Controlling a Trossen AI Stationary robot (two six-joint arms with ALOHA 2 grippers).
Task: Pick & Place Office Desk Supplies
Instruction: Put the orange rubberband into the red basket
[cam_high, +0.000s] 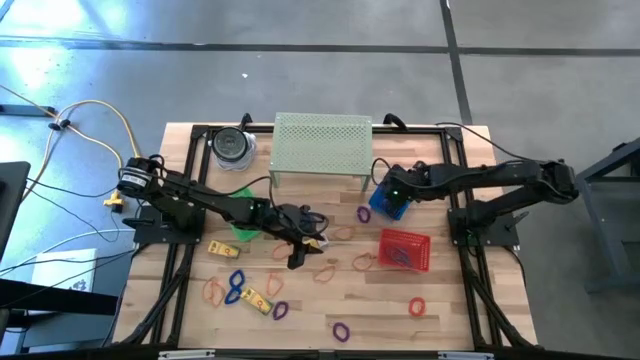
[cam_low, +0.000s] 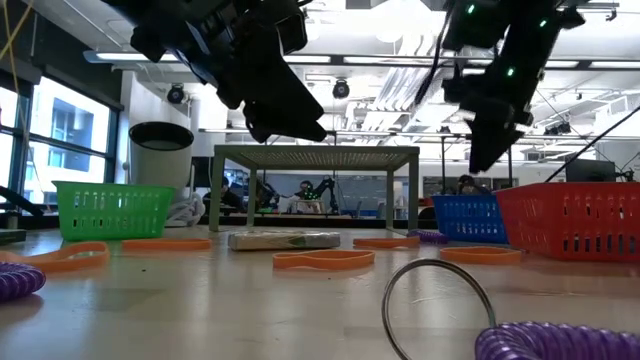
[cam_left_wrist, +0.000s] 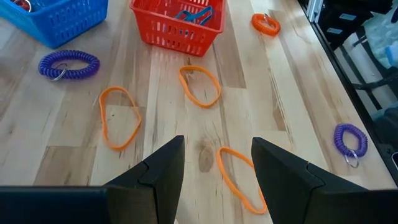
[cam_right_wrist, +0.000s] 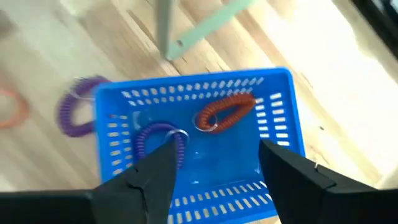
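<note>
Orange band loops (cam_left_wrist: 200, 86) lie scattered ahead of the left gripper (cam_left_wrist: 214, 171). Its jaws stand partly apart and hold nothing. One loop (cam_left_wrist: 239, 178) lies between and just past the fingertips, long axis running away from the gripper toward its left finger, so it looks like the next pick. Left arm is clearly the nearer one. In the left wrist view: three orange loops, two purple coil bands (cam_left_wrist: 69, 64), one orange coil (cam_left_wrist: 266, 23), one red basket (cam_left_wrist: 177, 28), one blue basket corner (cam_left_wrist: 59, 22).

Further right, the right gripper (cam_right_wrist: 214, 168) hangs straight above the blue basket (cam_right_wrist: 199, 149), jaws partly open, nothing between them. Below it in the basket lie one purple coil (cam_right_wrist: 158, 138) and one red-orange coil (cam_right_wrist: 225, 111); another purple coil (cam_right_wrist: 78, 112) sits on the wood just outside. My read is that it has dropped its load.

High view: one green basket (cam_high: 243, 228), one pale green perforated stand (cam_high: 322, 143), one lidded jar (cam_high: 233, 146), three yellow oblong pieces (cam_high: 258, 299). Remaining loops small but countable.
</note>
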